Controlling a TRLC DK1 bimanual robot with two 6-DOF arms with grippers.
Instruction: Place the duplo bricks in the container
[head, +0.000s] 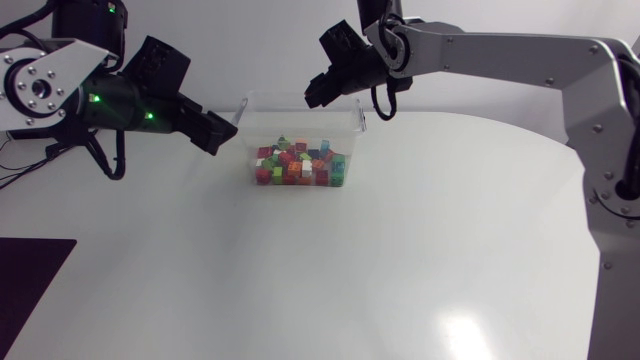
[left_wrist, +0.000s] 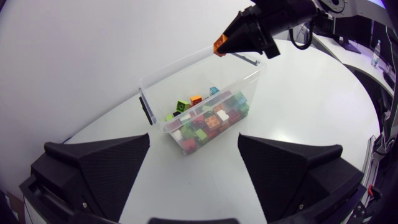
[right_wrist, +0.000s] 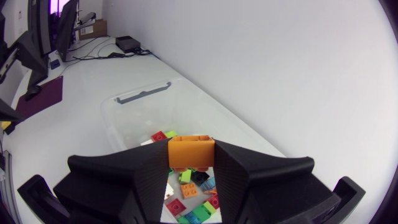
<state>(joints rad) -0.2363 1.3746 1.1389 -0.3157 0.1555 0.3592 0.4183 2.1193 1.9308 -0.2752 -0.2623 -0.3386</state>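
Above the container (head: 285, 115), the right gripper (right_wrist: 191, 165) is pinching an orange brick (right_wrist: 191, 152), seemingly the last one; the other bricks (head: 300, 162) are lying inside, and the left gripper (left_wrist: 194, 140) is hovering spread and empty.

Our left end effector (left_wrist: 194, 168) hangs with its fingers spread wide, nothing between them. Ahead of it on the white tabletop (left_wrist: 305, 106) stands the clear container (left_wrist: 160, 93), with a heap of duplo bricks (left_wrist: 208, 121) in its bottom — red, green, orange, white. Over the far rim our right end effector (left_wrist: 224, 47) grips an orange brick (left_wrist: 218, 45) — only a corner of it showing.
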